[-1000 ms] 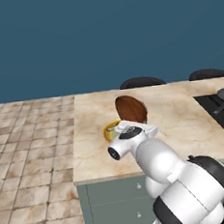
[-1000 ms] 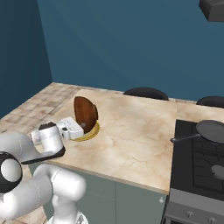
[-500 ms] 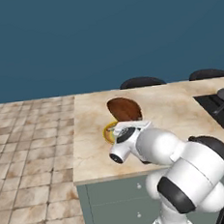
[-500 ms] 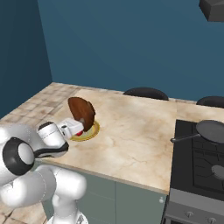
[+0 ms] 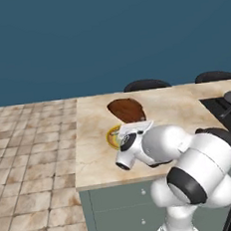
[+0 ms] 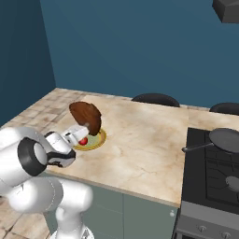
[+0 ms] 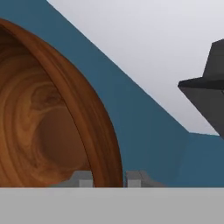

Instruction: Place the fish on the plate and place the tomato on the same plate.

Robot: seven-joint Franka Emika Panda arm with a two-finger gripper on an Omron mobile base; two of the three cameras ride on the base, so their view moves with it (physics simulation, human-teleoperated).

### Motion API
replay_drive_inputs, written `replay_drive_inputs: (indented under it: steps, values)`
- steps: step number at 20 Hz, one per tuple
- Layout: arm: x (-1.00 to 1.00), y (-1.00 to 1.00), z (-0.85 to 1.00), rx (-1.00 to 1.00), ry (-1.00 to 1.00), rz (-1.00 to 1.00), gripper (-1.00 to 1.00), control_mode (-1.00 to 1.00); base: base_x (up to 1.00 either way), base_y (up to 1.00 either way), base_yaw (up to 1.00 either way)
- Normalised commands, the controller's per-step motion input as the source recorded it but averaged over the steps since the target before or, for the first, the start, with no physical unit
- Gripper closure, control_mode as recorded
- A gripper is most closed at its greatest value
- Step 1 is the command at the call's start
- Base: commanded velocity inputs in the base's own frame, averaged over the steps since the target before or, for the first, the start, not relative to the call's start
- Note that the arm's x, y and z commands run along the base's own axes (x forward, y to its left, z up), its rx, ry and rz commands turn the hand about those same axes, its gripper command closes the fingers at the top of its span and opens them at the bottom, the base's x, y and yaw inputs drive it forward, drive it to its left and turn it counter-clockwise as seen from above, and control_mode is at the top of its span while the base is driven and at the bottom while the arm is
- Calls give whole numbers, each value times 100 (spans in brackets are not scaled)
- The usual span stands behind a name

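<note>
The gripper (image 6: 84, 132) is holding a brown wooden bowl (image 6: 86, 116) by its rim, tilted up on edge near the left end of the marble worktop (image 6: 144, 140). In the hand view, the two fingers (image 7: 81, 178) are sitting one on each side of the bowl's rim (image 7: 94, 131) at the bottom centre of the frame, closed down to the thickness of that rim. The bowl's grained, hollow inside is facing left in that frame.

The plate (image 6: 96, 141), shallow with a yellow-orange rim, is lying flat on the worktop directly under the raised bowl and the hand. In the right base view the tomato (image 6: 83, 141), small, round and glossy red, is sitting on the plate just below the fingers, at the left middle of the frame. In the left base view the plate (image 5: 111, 136) is peeking out at the left of the white wrist, with the bowl (image 5: 126, 110) just above it in the frame.

I cannot make out the fish; it may be hidden by the bowl or the hand. Judging from this, the tomato is already placed, and the coming move turns on what is lying below the fingers, so the bowl probably needs setting aside first.

A dark frying pan (image 6: 224, 140) is resting on the hob at the right edge of the frame, well apart.
</note>
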Motion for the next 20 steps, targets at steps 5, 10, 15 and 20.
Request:
replay_drive_inputs:
  steps: [5,10,15,20]
  values:
    - [-51,-27,64,5,-12,-5,100,-100,0,0,0]
    - [-52,-52,22,29,2,-1,100,-100,0,0,0]
    - [-35,-72,10,37,23,2,100,-100,0,0,0]
    - [-9,-43,-10,43,18,1,100,-100,0,0,0]
